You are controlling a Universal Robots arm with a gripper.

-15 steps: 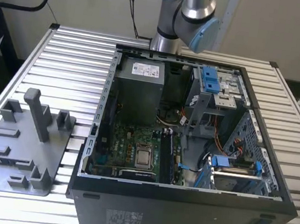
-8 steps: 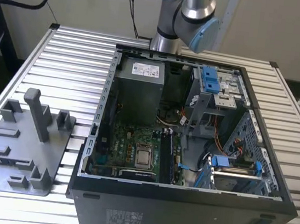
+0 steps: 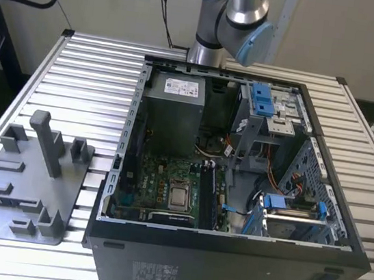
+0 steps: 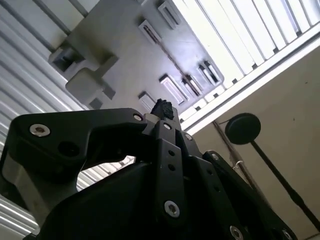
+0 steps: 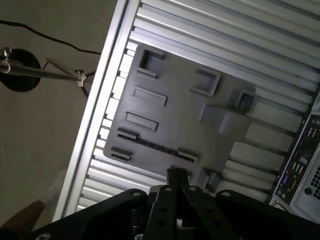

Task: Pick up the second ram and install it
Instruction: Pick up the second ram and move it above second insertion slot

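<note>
Gripper (image 5: pixel 176 175) over the grey fixture; open tower case alongside on the slatted table.

In both wrist views the black, bolted linkage bars are seen converging to one blunt tip (image 4: pixel 162 107), fingers drawn together with nothing seen between them. The tip is framed against the edge of a matte grey moulded fixture (image 5: pixel 175 115) with rectangular pockets and raised blocks. A thin dark strip (image 5: pixel 155 146) is noted between two small end brackets; whether it is the second ram on edge or a bare groove cannot be told. In the exterior view the fixture (image 3: pixel 30 181) lies at the exterior view's left of the black sheet-metal case (image 3: pixel 225 269). The green motherboard (image 3: pixel 160 185) is exposed inside. Both rest on ribbed aluminium slats (image 3: pixel 93 65).
</note>
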